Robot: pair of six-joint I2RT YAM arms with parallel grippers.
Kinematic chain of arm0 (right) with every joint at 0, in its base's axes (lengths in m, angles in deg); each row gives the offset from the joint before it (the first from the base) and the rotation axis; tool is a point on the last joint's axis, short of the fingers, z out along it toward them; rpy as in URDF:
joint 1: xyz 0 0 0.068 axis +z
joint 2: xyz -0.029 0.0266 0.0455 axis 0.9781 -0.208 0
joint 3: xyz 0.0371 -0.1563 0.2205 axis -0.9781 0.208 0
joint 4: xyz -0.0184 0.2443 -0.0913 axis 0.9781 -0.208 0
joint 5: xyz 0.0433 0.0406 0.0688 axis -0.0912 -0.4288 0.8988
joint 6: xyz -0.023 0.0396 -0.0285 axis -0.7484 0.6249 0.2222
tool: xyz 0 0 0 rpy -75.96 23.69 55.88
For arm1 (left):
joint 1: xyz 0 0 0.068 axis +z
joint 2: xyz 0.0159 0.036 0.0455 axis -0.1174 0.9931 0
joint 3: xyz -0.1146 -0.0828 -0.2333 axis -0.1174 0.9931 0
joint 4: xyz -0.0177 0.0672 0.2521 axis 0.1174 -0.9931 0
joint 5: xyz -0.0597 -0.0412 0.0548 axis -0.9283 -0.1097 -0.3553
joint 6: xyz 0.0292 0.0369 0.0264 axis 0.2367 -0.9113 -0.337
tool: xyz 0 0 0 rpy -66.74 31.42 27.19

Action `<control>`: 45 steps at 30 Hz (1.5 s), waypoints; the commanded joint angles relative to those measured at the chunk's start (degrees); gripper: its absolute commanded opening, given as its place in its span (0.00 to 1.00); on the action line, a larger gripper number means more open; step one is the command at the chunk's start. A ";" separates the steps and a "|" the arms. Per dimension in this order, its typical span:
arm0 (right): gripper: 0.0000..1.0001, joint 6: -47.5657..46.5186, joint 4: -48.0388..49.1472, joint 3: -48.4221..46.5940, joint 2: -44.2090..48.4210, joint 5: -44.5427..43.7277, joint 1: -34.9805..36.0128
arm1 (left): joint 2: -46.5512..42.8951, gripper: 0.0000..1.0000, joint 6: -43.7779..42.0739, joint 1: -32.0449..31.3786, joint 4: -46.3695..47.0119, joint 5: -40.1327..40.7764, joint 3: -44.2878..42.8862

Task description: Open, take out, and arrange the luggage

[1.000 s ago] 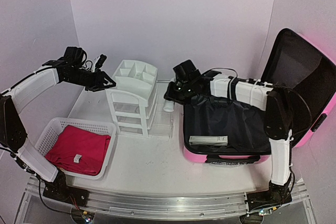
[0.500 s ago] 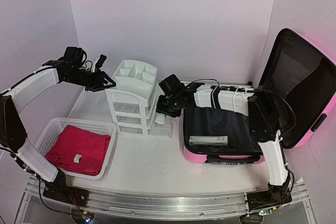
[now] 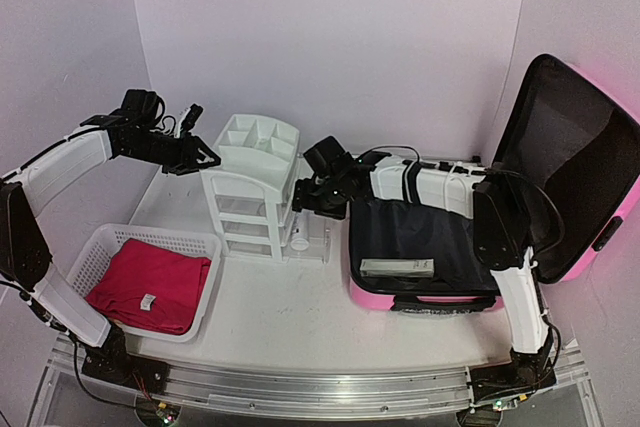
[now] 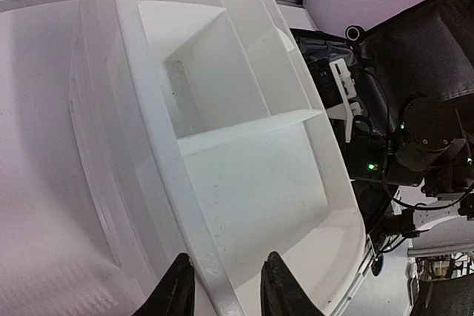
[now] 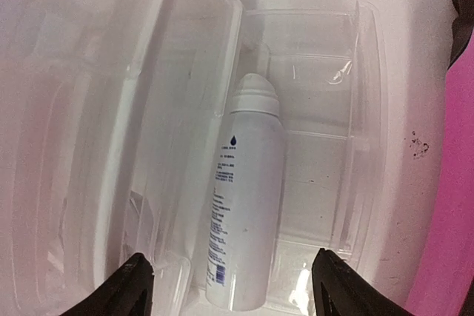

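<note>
The pink suitcase lies open at the right, its black-lined lid standing up; a small grey box rests inside. Its pink edge shows in the right wrist view. A white spray bottle lies in the clear pulled-out drawer of the white drawer organizer. My right gripper is wide open just above the bottle, also seen from above. My left gripper is by the organizer's top rim and is part open.
A white mesh basket holding a folded red cloth sits at the front left. The organizer's top tray has several empty compartments. The right arm's cables and the suitcase lining lie just beyond the organizer.
My right gripper lowered the white bottle into the clear drawer, let it go and opened. The left arm has not moved.
</note>
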 commanded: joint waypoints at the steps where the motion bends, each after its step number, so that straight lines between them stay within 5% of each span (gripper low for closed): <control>1: 0.84 -13.41 0.07 1.02 11.77 5.64 0.20 | -1.03 0.31 -0.72 0.36 -1.69 1.21 1.38; 6: 0.98 -34.27 -14.22 4.39 20.77 3.19 -0.03 | -0.70 0.31 -0.97 0.38 -1.75 1.88 1.40; 10: 0.98 -48.84 -22.43 12.83 27.88 -1.15 -1.93 | -1.12 0.32 -1.17 0.43 -1.70 2.60 1.53; 17: 0.98 -61.56 -39.59 19.54 31.04 3.78 -8.85 | -0.16 0.31 -0.81 0.49 -1.70 1.48 1.35; 29: 0.97 -68.00 -48.07 18.25 19.45 12.55 -10.54 | 0.25 0.32 -0.88 0.48 -1.66 1.22 1.48; 37: 0.92 -69.07 -44.11 17.58 11.65 6.33 -10.30 | 0.07 0.32 -1.02 0.45 -1.74 1.36 1.49; 45: 0.75 -68.46 -42.53 18.48 13.13 4.60 -10.10 | 0.38 0.32 -1.06 0.45 -1.70 1.41 1.49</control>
